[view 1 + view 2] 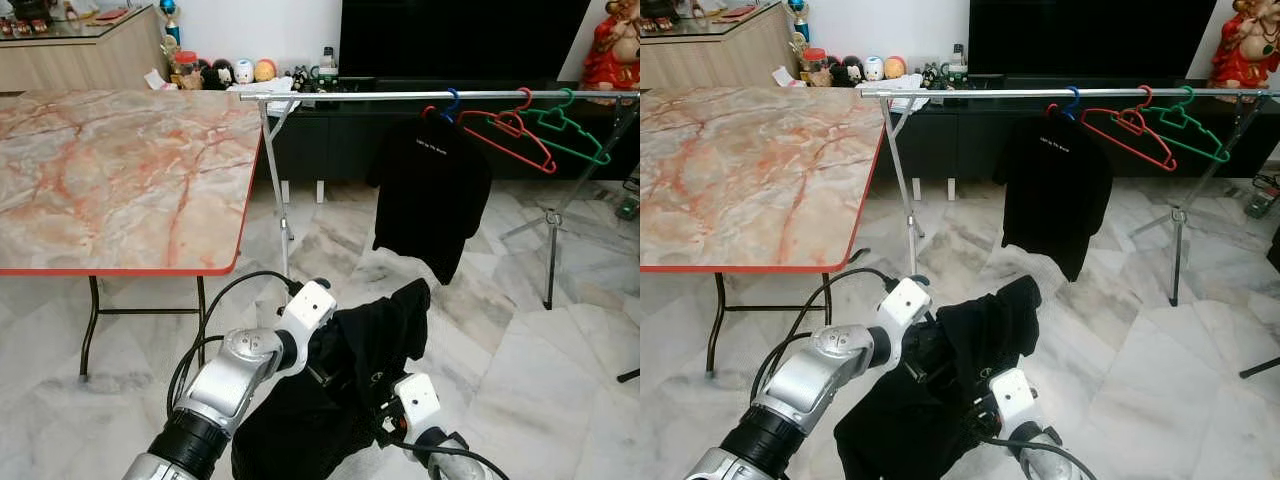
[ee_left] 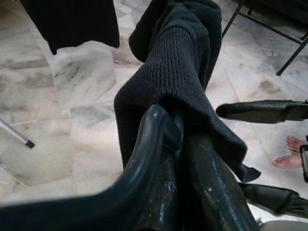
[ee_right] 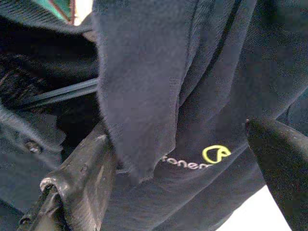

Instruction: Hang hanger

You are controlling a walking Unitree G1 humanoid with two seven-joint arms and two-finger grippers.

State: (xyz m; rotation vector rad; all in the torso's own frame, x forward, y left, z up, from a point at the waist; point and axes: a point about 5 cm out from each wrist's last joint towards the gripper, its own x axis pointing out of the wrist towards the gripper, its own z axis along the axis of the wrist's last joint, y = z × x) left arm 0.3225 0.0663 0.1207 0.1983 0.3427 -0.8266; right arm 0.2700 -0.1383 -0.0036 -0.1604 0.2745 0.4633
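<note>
Black knit fabric, a dark garment (image 1: 375,345), bunched between the two arms low in front of the robot. It drapes over a dark plastic hanger (image 2: 144,159); in the left wrist view the hanger's curved bar runs right across the fingers, under the ribbed cloth. Left gripper (image 2: 185,159): fingers pressed close together, clamped on the hanger with the knit folded over their tips. Left arm's white wrist block sits just left of the bundle.

Right gripper (image 3: 178,168): fingers spread wide apart, one finger (image 3: 79,178) against the cloth, the other off to the side, and a fold of the garment hanging between them. A small yellow logo (image 3: 216,154) with pale lettering shows on the fabric there. Nothing is pinched. Its white wrist block lies below and right of the bundle.

Beyond both grippers, well apart and higher, a metal clothes rail (image 1: 440,95) on thin folding legs. Hanging from it: a black T-shirt (image 1: 430,190) on a blue hanger hook, then a red hanger (image 1: 505,135) and a green hanger (image 1: 565,130), both bare, side by side.

To the left of the left arm, a marble-patterned table (image 1: 120,170) with a red edge. Pale marble floor tiles (image 1: 540,360) underneath everything. A person's bare foot (image 2: 291,154) on the tiles, seen past the left gripper.
</note>
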